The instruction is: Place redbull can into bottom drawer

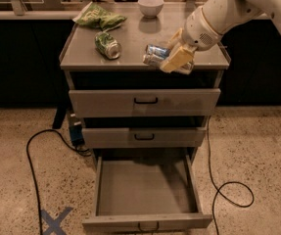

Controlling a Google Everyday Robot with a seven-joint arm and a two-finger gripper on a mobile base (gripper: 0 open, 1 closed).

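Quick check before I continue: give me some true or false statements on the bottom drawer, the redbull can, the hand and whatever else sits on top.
1. The bottom drawer is pulled open. True.
2. The redbull can lies inside that drawer. False: it is up at the front of the cabinet top, in the hand.
3. The hand is closed on the redbull can. True.
4. The green can stands upright. False: it lies on its side on the cabinet top.
5. The bowl sits at the back of the cabinet top. True.

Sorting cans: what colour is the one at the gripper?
The can is silver and blue, camera view; gripper holds it over the cabinet.
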